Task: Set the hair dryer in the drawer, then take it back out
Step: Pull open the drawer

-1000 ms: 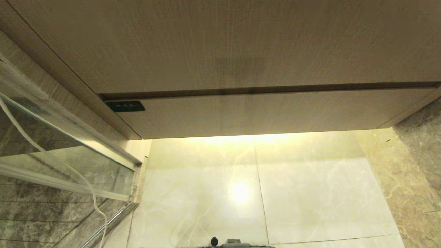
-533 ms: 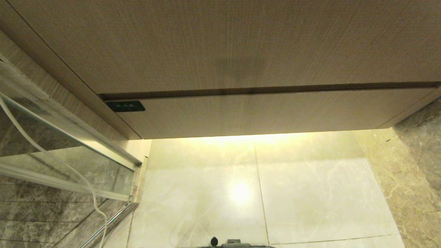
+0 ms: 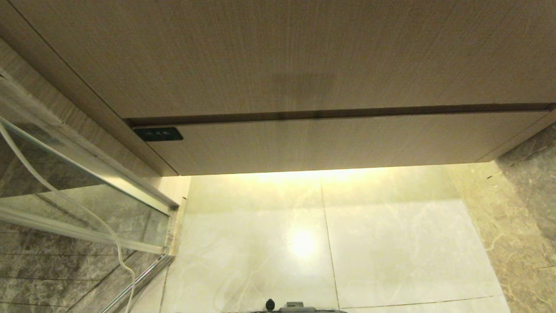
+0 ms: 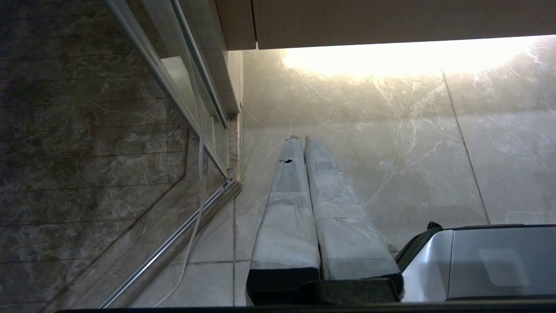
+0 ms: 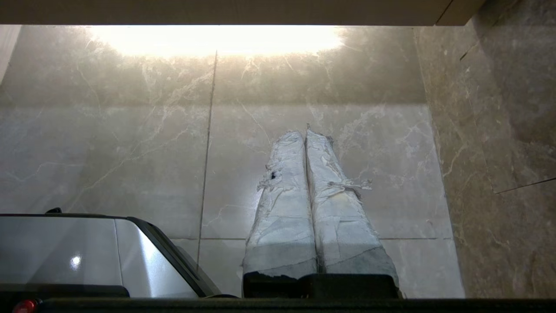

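So the drawer [image 3: 330, 143] is pushed flush under the taller wood panel [image 3: 278, 56], little dark label [image 3: 157, 134] at its left end, warm strip of light spilling onto the marble floor [image 3: 391, 243] below; no hair dryer anywhere I can see, so I can't tell if it's inside the drawer or somewhere off to the side; both arms hang low by the robot's base, nowhere near the cabinet; left gripper [image 4: 300, 138] has its 2 wrapped fingers pressed together on nothing, right gripper [image 5: 304, 132] same deal, clamped tight and empty, both pointing out over the tiles; looks to me like either the very start or the very end, honestly hard to call; if there's work left, my guess is an arm needs to come up to the drawer front and hook that handleless edge to pull it open, which looks fiddly
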